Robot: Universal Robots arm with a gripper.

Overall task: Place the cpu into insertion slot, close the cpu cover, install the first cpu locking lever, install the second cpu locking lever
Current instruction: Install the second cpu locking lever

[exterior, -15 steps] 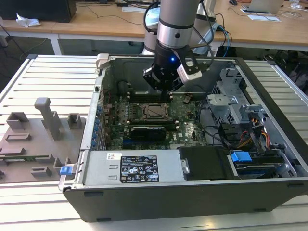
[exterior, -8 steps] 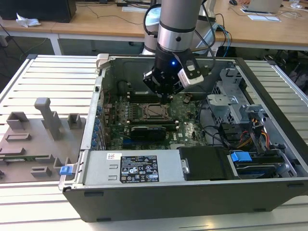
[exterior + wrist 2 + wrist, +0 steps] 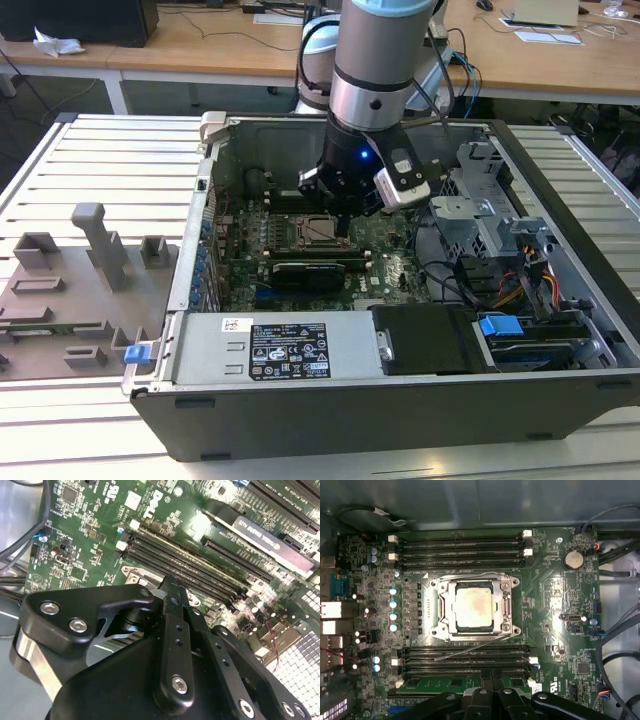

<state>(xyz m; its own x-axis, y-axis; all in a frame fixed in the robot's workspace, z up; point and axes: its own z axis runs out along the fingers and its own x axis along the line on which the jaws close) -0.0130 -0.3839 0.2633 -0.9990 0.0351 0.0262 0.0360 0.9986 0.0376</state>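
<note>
your gripper (image 3: 490, 692) hangs inside the case just beside the insertion slot (image 3: 476, 609), over the memory slots (image 3: 465, 657) on one side of it; its fingers look drawn together on nothing. the cpu (image 3: 474, 607) already sits in the socket with the cpu cover (image 3: 506, 611) down around it; one thin locking lever (image 3: 470, 650) lies slanted between socket and gripper, its long axis along the socket's near edge, apparently unlatched.

A lab or workshop: an opened computer case (image 3: 400, 390) on a slatted metal bench (image 3: 110, 170), wooden desks (image 3: 200, 50) behind the case.
</note>
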